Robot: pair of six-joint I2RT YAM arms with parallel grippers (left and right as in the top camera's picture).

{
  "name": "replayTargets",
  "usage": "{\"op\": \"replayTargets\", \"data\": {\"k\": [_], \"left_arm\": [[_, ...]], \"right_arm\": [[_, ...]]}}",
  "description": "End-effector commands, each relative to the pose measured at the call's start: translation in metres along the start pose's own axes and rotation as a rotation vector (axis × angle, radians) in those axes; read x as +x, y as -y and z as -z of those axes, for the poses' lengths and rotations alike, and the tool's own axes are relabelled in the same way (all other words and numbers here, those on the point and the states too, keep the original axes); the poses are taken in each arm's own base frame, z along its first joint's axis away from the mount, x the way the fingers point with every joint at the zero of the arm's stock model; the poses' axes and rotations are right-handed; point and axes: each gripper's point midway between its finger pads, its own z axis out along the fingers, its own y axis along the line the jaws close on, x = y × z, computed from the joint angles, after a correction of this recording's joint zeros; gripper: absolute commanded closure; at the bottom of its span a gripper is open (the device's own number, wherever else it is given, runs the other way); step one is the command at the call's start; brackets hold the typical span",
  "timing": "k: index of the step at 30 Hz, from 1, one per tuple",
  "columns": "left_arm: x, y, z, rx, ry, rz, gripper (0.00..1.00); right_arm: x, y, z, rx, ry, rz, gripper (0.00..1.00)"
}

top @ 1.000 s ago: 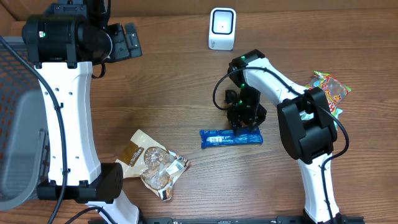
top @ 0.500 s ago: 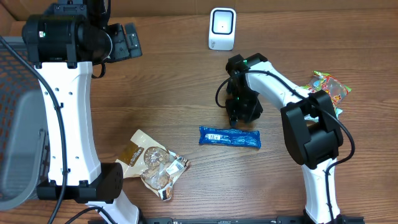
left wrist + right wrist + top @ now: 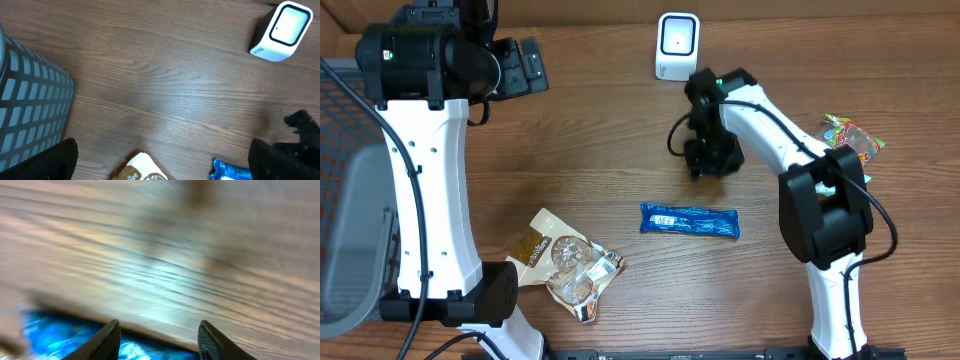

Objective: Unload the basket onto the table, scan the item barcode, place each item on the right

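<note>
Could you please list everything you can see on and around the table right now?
scanner: one, white, table's far edge, centre.
snack bar: one, blue wrapper, mid-table.
cookie bag: one, brown and cream, near left.
candy bag: one, multicoloured, right edge.
basket: one, grey mesh, far left.
table: one, brown wood.
left gripper: one, black, open, empty.
right gripper: one, black, open, empty, between scanner and snack bar.

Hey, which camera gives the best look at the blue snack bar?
The overhead view: the whole blue snack bar lies flat on the table. The left wrist view catches only one end at its bottom edge; the right wrist view shows only a blurred blue strip.
</note>
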Motion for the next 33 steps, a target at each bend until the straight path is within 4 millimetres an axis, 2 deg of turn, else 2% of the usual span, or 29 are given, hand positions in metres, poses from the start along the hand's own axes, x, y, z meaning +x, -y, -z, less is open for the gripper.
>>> {"op": "replayTargets", "data": {"k": [1,4,8,10,12,15,19,22,23,29,33], "left_arm": [[-0.001,0.004,0.0,-0.001,0.006,0.002,0.0],[-0.001,0.004,0.0,-0.001,0.006,0.002,0.0],[-0.001,0.004,0.0,-0.001,0.006,0.002,0.0],[-0.001,0.004,0.0,-0.001,0.006,0.002,0.0],[-0.001,0.004,0.0,0.0,0.006,0.002,0.0],[-0.001,0.004,0.0,-0.001,0.006,0.002,0.0],[-0.001,0.004,0.0,-0.001,0.006,0.002,0.0],[-0.001,0.004,0.0,-0.001,0.006,0.002,0.0],[-0.001,0.004,0.0,-0.001,0.006,0.002,0.0],[-0.001,0.004,0.0,-0.001,0.006,0.002,0.0],[-0.001,0.004,0.0,-0.001,0.006,0.002,0.0]], "right_arm": [[0.001,-0.05,0.084,-0.088,0.206,0.176,0.49],[0.016,-0.066,0.129,-0.09,0.321,0.194,0.48],[0.041,-0.054,0.177,-0.01,0.442,0.088,0.47],[0.053,-0.049,0.188,0.01,0.458,0.045,0.47],[0.063,-0.047,0.187,0.008,0.432,0.03,0.47],[0.073,-0.05,0.165,0.0,0.354,0.037,0.48],[0.086,-0.07,0.102,-0.063,0.231,0.088,0.49],[0.098,-0.082,0.059,-0.109,0.165,0.121,0.49],[0.101,-0.083,0.051,-0.115,0.154,0.118,0.49],[0.12,-0.075,-0.008,-0.114,0.081,0.124,0.46],[0.134,-0.066,-0.031,-0.11,0.033,0.172,0.46]]}}
